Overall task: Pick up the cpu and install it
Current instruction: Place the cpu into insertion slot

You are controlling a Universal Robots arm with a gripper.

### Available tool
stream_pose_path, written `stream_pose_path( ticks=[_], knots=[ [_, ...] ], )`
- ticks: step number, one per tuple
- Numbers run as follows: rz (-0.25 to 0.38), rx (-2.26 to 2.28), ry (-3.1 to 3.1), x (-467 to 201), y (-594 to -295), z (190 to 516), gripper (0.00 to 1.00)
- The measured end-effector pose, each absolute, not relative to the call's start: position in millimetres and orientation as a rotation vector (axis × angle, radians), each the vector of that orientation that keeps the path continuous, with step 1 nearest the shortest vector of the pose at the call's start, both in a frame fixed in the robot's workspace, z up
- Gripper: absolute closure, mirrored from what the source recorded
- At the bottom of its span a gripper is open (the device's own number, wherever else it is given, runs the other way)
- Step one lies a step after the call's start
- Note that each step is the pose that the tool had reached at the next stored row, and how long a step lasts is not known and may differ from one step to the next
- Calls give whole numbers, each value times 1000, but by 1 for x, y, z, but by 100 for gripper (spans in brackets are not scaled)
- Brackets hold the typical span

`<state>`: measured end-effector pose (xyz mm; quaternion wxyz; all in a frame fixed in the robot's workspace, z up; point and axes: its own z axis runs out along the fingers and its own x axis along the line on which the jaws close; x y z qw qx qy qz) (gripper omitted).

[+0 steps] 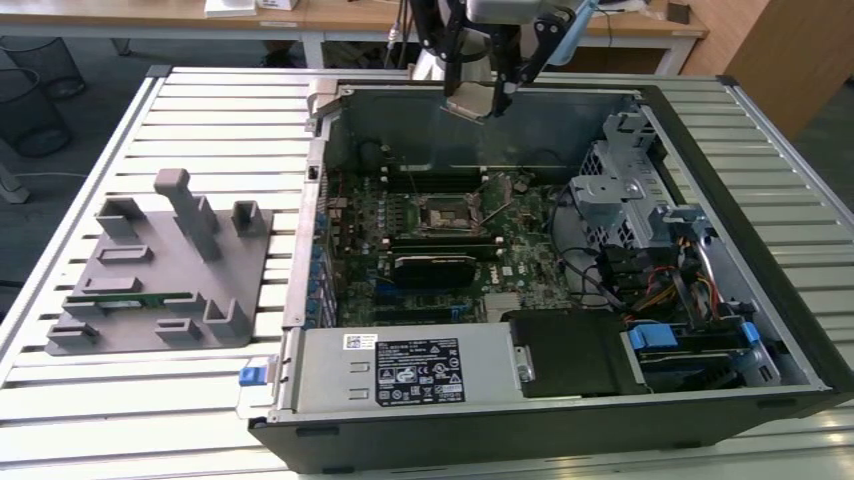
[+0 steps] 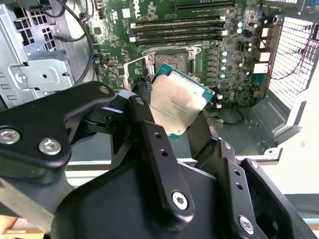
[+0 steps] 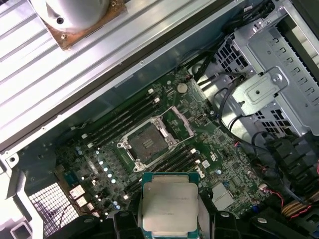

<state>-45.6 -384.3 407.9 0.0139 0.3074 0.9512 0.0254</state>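
- Holding the cpu [image 1: 470,105] is what my gripper [image 1: 489,98] is doing right now. The jaws are drawn in narrow, clamped on two opposite edges of the chip.
- In the exterior view, gripper and chip hang in the upper middle of the frame, above the far wall of the open computer case [image 1: 310,250] and well clear of the motherboard [image 1: 521,250] below.
- In the second wrist view, the cpu [image 2: 178,104] sits tilted between the black fingers [image 2: 152,142], with its silvery-grey top and green rim facing the camera.
- In the first wrist view, the cpu [image 3: 169,206] looks nearly square-on. Past it lies the socket [image 3: 148,143], with its metal frame around a dark recess (open to view from here).
- In the exterior view, that socket [image 1: 443,210] is near the middle of the frame, apart from the chip.
- On the exterior view's left, a grey fixture [image 1: 160,270] rests on the slatted table [image 1: 200,100], with a green memory stick [image 1: 134,297] lying in it — well apart from the gripper.
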Motion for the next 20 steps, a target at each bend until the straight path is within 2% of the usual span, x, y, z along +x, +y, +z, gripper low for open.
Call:
stream_pose_path(
  ticks=[20],
  knots=[
    [77,1111,2905,-46,-384,407,47]
  ],
)
